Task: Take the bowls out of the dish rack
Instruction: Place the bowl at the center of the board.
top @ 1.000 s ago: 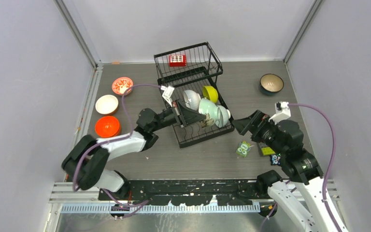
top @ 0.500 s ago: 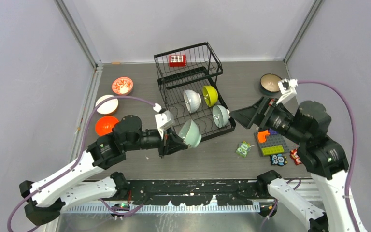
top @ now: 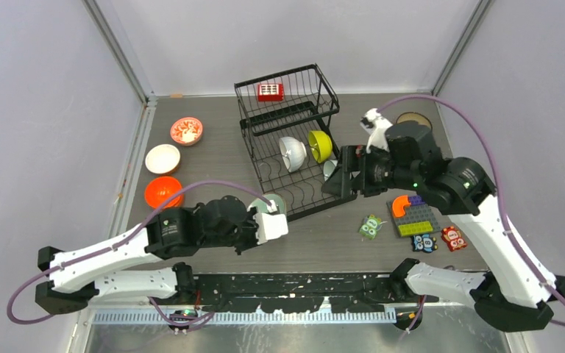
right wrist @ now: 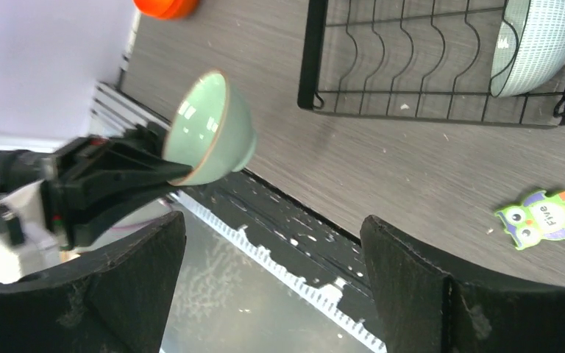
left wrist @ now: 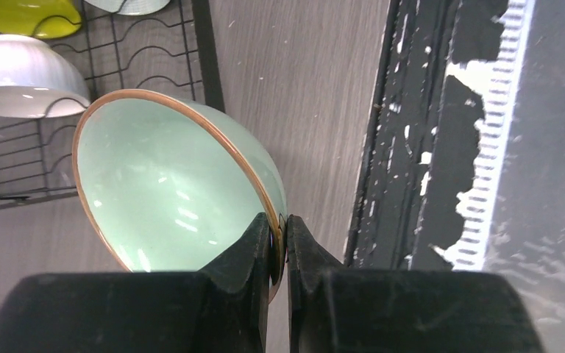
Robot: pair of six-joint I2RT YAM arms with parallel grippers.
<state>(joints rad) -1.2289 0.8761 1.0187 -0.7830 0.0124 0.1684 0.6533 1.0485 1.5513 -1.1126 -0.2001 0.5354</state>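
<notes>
Currently left gripper (left wrist: 279, 224) clamped on rim of mint bowl (left wrist: 169, 184), bowl tilted above table (top: 213, 158) just off dish rack (top: 305, 193) front corner; rim pinch suits thin wall. Right gripper (right wrist: 272, 235) jaws spread wide, empty, near rack's pale ribbed bowl (right wrist: 533, 44), likely next pick.

Mint bowl (left wrist: 162, 184) (aloft) off rack (left wrist: 204, 51)

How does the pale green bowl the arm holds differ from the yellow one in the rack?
The mint bowl is pale green with a thin brown rim; the lime-yellow bowl is bright and plain. The mint bowl is pinched at its rim by the left gripper, clear of the dish rack; the lime-yellow bowl stands on edge in it. Both are small, round, glossy.
</notes>
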